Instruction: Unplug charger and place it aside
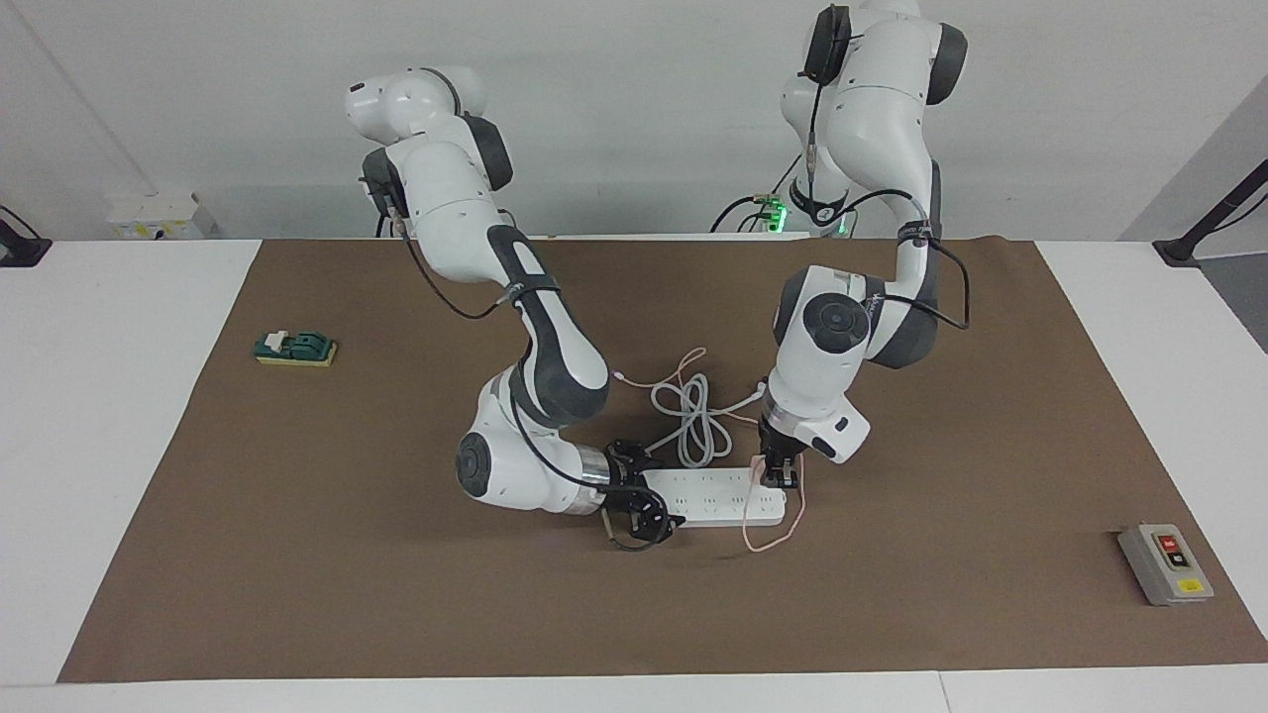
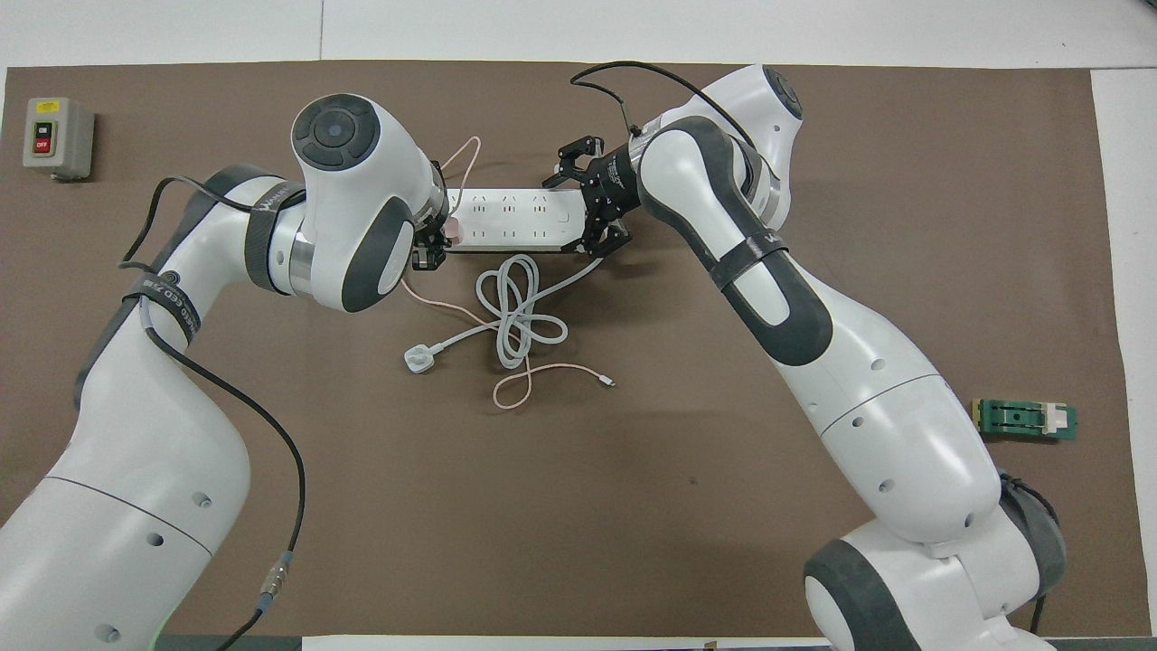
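brown mat (image 1: pixel 297 555) spread over the white table (image 1: pixel 99 396). on it, at the middle, long white power strip (image 1: pixel 708 495) lying flat, its thick white cord (image 2: pixel 515 312) coiled just nearer to the robots and ending in a round white plug (image 2: pixel 418 360). right gripper (image 1: pixel 634 495) lying sideways at the strip's end toward the right arm, fingers spread wide on either side of that end. left gripper (image 1: pixel 778 473) pointing straight down at the strip's other end, fingers closed around the small pink charger (image 2: pixel 451 232), seated on the strip. thin pink cable (image 1: pixel 778 530) looping off the strip's end. grey switch box (image 1: pixel 1165 563) and green block (image 1: pixel 295 348) well apart, toward the table's two ends.
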